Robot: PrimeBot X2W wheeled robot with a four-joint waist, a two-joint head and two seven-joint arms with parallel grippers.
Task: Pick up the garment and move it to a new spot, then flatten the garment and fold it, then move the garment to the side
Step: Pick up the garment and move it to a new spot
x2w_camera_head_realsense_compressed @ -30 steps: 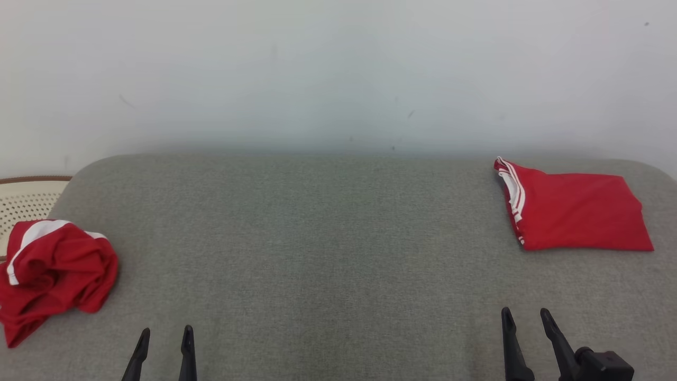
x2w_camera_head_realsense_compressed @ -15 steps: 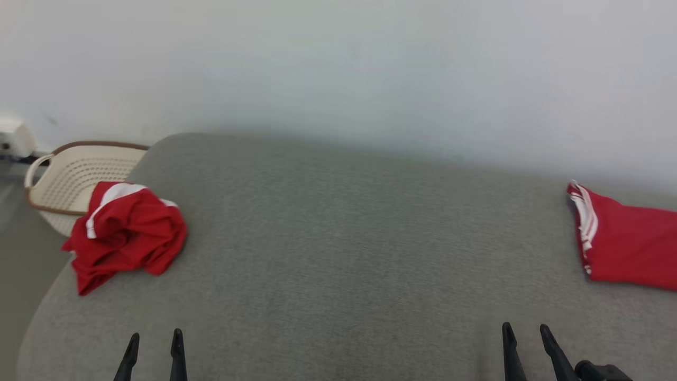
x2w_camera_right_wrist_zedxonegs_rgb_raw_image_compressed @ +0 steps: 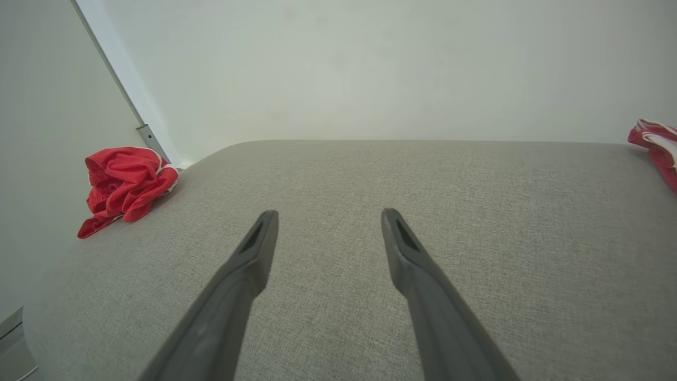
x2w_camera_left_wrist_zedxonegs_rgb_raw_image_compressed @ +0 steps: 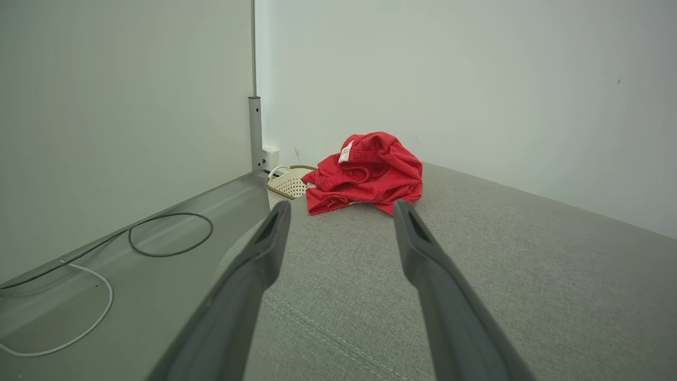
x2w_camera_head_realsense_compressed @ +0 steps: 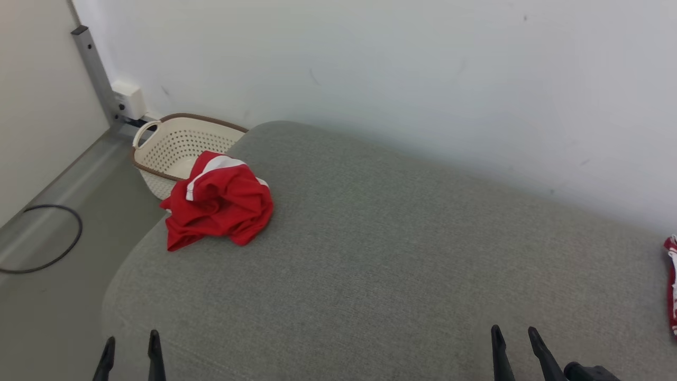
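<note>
A crumpled red garment (x2w_camera_head_realsense_compressed: 219,200) with white trim lies in a heap near the far left corner of the grey cushioned surface (x2w_camera_head_realsense_compressed: 381,254). The left wrist view has the garment (x2w_camera_left_wrist_zedxonegs_rgb_raw_image_compressed: 367,172) straight ahead, beyond the fingertips. It lies far off to the left in the right wrist view (x2w_camera_right_wrist_zedxonegs_rgb_raw_image_compressed: 126,185). My left gripper (x2w_camera_head_realsense_compressed: 131,345) is open at the lower left, over the surface's near edge, with nothing between its fingers. My right gripper (x2w_camera_head_realsense_compressed: 514,338) is open at the lower right, also holding nothing. In the wrist views both the left gripper (x2w_camera_left_wrist_zedxonegs_rgb_raw_image_compressed: 341,209) and the right gripper (x2w_camera_right_wrist_zedxonegs_rgb_raw_image_compressed: 325,217) have their jaws apart.
A cream perforated basket (x2w_camera_head_realsense_compressed: 180,145) stands on the floor just behind the garment. A second, folded red garment (x2w_camera_head_realsense_compressed: 670,286) lies at the right edge of the surface. A dark cable loop (x2w_camera_head_realsense_compressed: 45,241) lies on the floor at left. A white wall stands close behind.
The head camera has swung to the left: the crumpled garment and basket now sit nearer the middle, and the folded garment has slid to the right edge. Both grippers stay open.
</note>
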